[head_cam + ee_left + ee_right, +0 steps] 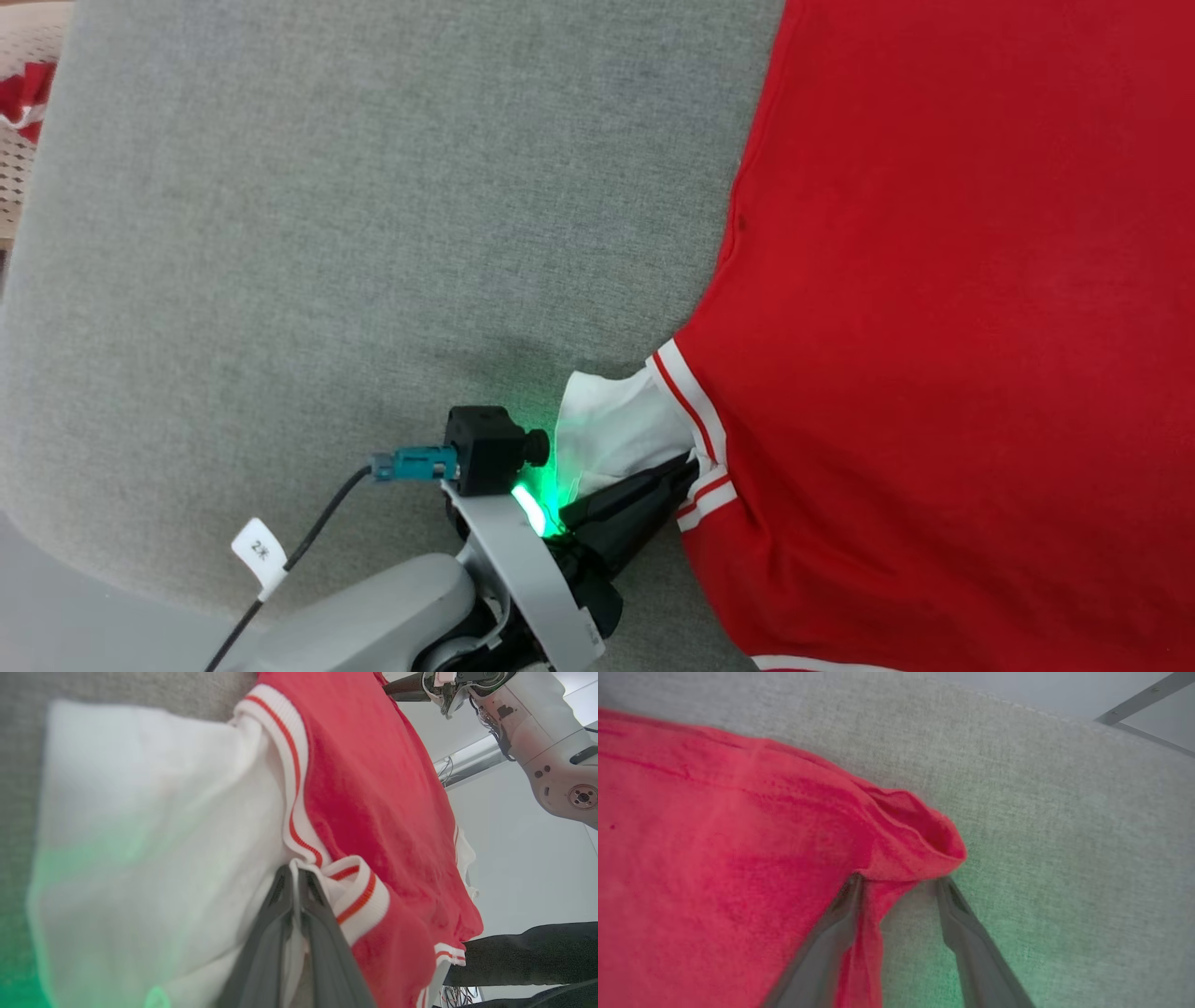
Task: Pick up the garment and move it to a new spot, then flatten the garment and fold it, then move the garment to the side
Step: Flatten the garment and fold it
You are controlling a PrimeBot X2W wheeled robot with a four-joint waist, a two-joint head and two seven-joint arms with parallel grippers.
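My left gripper [294, 872] pinches the garment [934, 327] by its sleeve trim [357, 900], likely for flattening; my right gripper [899, 882] straddles a red corner [924, 849], fingers spread. The garment lies well away from the left edge of the tabletop [327, 233].

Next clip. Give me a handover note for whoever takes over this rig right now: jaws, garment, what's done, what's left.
Left gripper: jaws shut on the garment at its striped sleeve trim.
Right gripper: jaws open, straddling a raised red corner of the garment, not pinching it.
Garment: spread plain red side up on the grey padded surface; white sleeve rumpled.
Done: seemingly placed and mostly flattened.
Left: smooth the sleeve, fold, move aside.
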